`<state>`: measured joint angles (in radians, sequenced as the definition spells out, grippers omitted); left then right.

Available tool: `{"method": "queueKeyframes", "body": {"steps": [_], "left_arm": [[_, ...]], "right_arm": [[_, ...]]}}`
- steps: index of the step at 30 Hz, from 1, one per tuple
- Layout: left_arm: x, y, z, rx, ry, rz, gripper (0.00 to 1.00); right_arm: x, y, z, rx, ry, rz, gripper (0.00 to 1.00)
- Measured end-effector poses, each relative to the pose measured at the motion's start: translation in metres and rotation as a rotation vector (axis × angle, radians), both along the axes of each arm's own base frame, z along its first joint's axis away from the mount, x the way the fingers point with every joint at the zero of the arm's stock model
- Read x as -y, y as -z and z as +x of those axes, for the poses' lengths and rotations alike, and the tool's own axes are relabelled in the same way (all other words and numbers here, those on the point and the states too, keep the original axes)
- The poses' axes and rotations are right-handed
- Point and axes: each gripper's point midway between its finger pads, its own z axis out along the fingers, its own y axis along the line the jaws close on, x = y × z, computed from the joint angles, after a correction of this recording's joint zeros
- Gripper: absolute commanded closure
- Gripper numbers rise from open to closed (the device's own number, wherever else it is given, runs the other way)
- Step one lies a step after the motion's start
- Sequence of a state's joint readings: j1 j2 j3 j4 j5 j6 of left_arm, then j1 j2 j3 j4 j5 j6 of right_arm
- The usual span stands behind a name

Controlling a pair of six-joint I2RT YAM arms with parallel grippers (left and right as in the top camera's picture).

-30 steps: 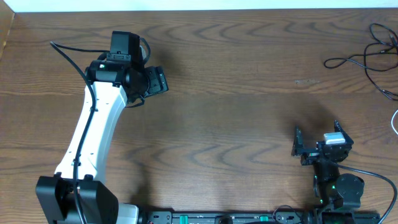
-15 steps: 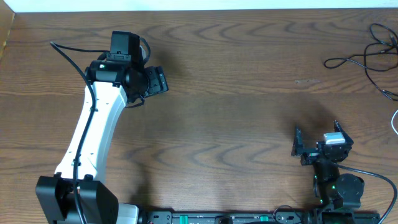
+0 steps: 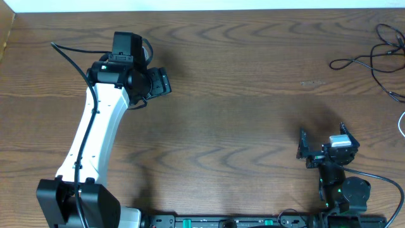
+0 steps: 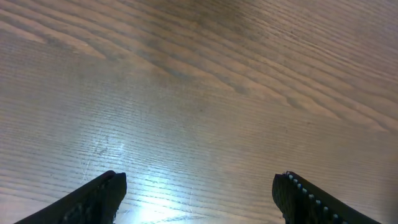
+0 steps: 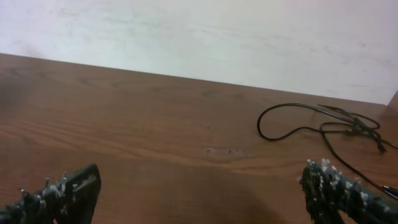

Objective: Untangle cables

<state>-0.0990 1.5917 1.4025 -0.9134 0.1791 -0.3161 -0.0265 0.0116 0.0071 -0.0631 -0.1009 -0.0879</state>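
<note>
- No change from a second ago: arms, cables and table point(image 3: 240, 95) all sit as before.
- left gripper point(image 4: 199, 186): jaws apart, nothing between them, over bare wood at far left, well apart from the cables.
- right gripper point(image 5: 205, 186): jaws wide apart, empty, parked at the near right edge.
- black cable point(image 3: 373, 54): loose tangle at the far right corner, beyond the right gripper.
- white cable point(image 3: 402, 123): only a short arc shows at the right edge, nearer than the black cable.
</note>
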Motion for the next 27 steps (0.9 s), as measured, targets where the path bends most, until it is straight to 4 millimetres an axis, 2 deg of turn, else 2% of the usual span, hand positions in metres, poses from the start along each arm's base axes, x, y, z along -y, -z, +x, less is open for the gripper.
{"method": "queueKeyframes", "body": {"steps": [3, 6, 7, 8, 10, 12, 15, 17, 21, 24, 27], "left_arm": [[-0.004, -0.002, 0.001, 0.014, -0.002, 0.021, 0.19], [-0.006, -0.014, 0.006, 0.111, -0.008, 0.031, 0.19], [-0.008, -0.025, 0.011, 0.202, -0.014, 0.031, 0.19], [-0.008, -0.03, 0.009, 0.231, -0.017, 0.03, 0.19], [-0.01, -0.054, 0.009, 0.403, -0.012, 0.027, 0.19], [-0.011, -0.068, 0.002, 0.533, -0.003, 0.029, 0.19], [-0.017, -0.08, -0.023, 0.712, 0.016, 0.053, 0.19], [-0.025, -0.08, -0.038, 0.806, 0.014, 0.077, 0.19], [-0.047, -0.064, -0.069, 0.915, -0.034, 0.124, 0.19], [-0.059, -0.051, -0.087, 0.98, -0.073, 0.152, 0.19], [-0.063, -0.041, -0.097, 1.039, -0.073, 0.182, 0.19]], "right_arm": [[0.0, 0.0, 0.0, 0.0, 0.0, 0.0, 0.01], [0.0, 0.0, 0.0, 0.0, 0.0, 0.0, 0.01], [0.0, 0.0, 0.0, 0.0, 0.0, 0.0, 0.01], [0.0, 0.0, 0.0, 0.0, 0.0, 0.0, 0.01], [0.0, 0.0, 0.0, 0.0, 0.0, 0.0, 0.01], [0.0, 0.0, 0.0, -0.001, -0.001, 0.0, 0.01], [-0.001, 0.0, 0.0, 0.0, -0.003, 0.0, 0.01], [0.0, 0.0, 0.0, 0.001, -0.003, 0.0, 0.01], [-0.001, 0.0, 0.0, 0.0, -0.003, 0.0, 0.01], [-0.001, 0.0, 0.0, 0.0, -0.003, 0.0, 0.01], [-0.001, 0.0, 0.0, 0.0, -0.003, 0.0, 0.01]]}}
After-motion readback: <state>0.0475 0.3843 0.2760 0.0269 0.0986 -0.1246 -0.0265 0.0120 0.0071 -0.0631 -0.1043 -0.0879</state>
